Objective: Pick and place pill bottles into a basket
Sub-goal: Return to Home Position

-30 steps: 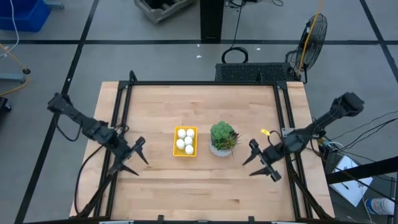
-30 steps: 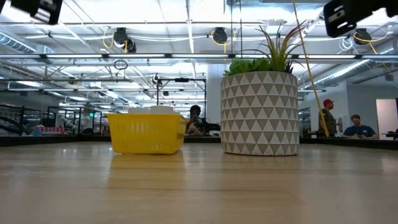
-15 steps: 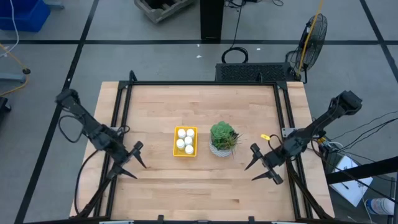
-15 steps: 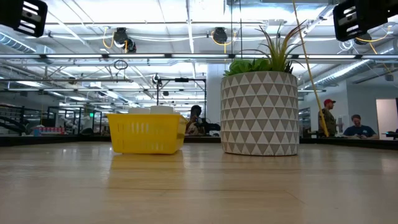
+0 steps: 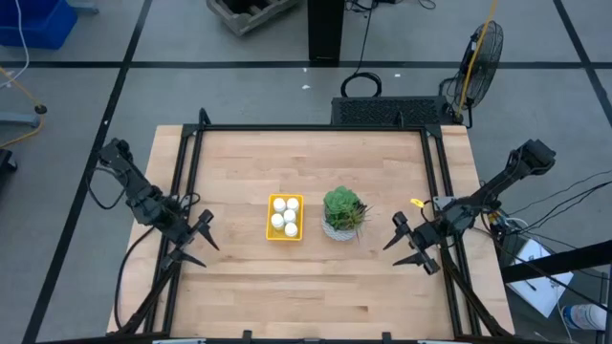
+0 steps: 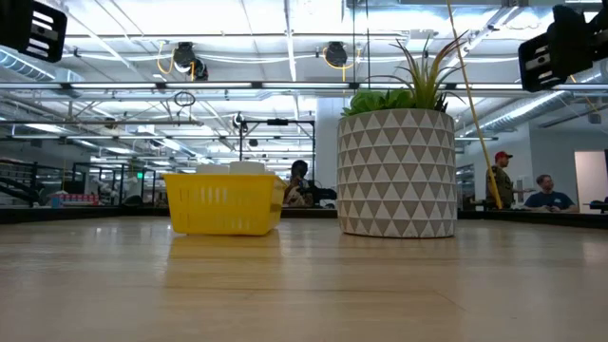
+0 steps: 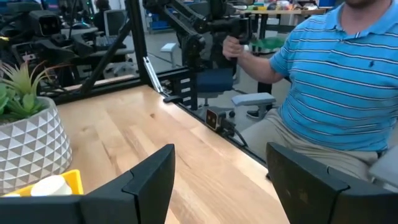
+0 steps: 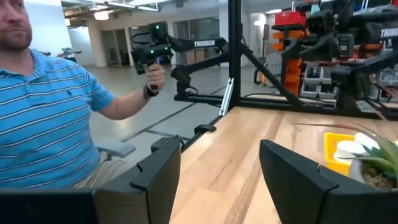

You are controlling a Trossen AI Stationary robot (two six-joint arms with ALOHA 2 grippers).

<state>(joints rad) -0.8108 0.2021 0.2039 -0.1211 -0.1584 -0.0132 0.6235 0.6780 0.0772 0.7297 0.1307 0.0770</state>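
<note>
Matt wooden table [image 5: 287, 282], glossy yellow plastic basket [image 6: 223, 207]

In the low view the pill bottles [image 6: 245, 167] are almost wholly hidden behind the wall of the basket [image 6: 224, 201]; only a strip of white is seen above its rim. From above, caps are too small to be told from bodies. The basket is cut off by the left wrist view's edge, and is partly covered by leaves of the potted plant [image 8: 380, 163] in the right wrist view.
</note>
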